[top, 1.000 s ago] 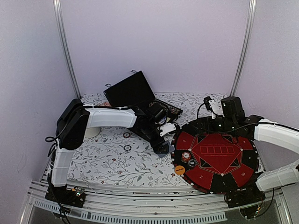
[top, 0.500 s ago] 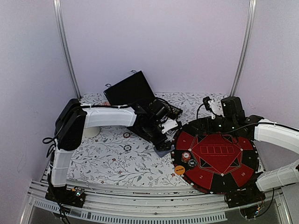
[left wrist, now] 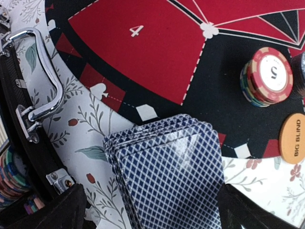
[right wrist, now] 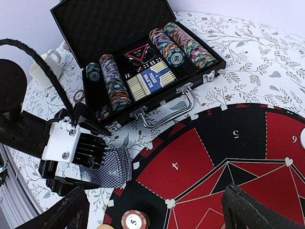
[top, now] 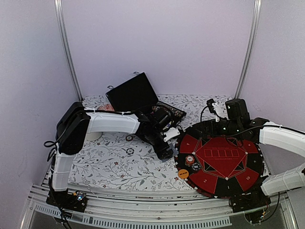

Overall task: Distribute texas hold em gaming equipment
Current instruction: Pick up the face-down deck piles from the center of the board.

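Observation:
A slanted deck of blue diamond-backed playing cards [left wrist: 167,176] lies on the tablecloth, with its far end over the left rim of the round red-and-black poker mat [left wrist: 143,47]. My left gripper [left wrist: 155,206] is open around the deck; tablecloth shows between the left finger and the cards. In the right wrist view the deck [right wrist: 112,167] pokes out under the left gripper [right wrist: 90,164]. A chip stack marked 5 [left wrist: 269,76] and an orange BIG BLIND button [left wrist: 293,138] sit on the mat. My right gripper [right wrist: 159,210] hangs open over the mat's far side, holding nothing.
An open black case [right wrist: 143,52] with rows of chips and a boxed deck stands behind the mat, its chrome handle [left wrist: 43,71] close to the left gripper. A cream cup [right wrist: 40,71] stands at the far left. A dark chip [top: 196,166] lies near the stack.
The left gripper rose toward the case half a second ago, leaving the deck showing below it, and has dropped back over the deck at the mat's left rim. The right arm has not moved.

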You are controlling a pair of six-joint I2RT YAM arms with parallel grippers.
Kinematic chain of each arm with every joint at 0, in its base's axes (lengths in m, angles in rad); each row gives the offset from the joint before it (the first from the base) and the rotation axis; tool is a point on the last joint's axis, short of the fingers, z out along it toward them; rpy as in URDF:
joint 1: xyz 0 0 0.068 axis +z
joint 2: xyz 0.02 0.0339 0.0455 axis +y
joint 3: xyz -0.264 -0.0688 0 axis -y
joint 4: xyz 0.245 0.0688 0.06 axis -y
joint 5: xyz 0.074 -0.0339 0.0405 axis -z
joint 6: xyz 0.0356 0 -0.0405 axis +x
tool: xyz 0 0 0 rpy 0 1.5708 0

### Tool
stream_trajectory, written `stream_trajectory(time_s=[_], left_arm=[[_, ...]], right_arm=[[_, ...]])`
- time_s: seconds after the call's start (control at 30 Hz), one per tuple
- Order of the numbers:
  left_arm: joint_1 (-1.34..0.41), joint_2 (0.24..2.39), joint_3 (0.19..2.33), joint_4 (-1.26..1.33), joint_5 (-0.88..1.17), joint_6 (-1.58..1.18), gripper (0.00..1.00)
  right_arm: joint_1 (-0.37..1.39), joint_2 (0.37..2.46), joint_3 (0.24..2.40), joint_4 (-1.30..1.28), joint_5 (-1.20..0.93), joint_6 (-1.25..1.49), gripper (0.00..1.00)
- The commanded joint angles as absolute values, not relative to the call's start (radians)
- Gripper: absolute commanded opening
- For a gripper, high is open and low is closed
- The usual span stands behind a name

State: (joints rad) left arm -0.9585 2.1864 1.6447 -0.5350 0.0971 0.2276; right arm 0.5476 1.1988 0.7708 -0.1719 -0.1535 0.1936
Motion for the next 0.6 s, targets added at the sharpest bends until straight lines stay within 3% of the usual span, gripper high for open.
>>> stream_trajectory(time_s=[0.0, 0.57], left_arm=[[-0.962, 2.157, 1.636, -0.496, 0.081, 0.214, 0.98], [-0.994, 2.082, 1.625, -0.520, 0.078, 0.177, 0.98]], right_arm=[[0.544, 1.181, 0.767, -0.177, -0.168, 0.186, 0.99], [0.543, 1.164, 0.758, -0.183, -0.173, 0.184, 0.99]])
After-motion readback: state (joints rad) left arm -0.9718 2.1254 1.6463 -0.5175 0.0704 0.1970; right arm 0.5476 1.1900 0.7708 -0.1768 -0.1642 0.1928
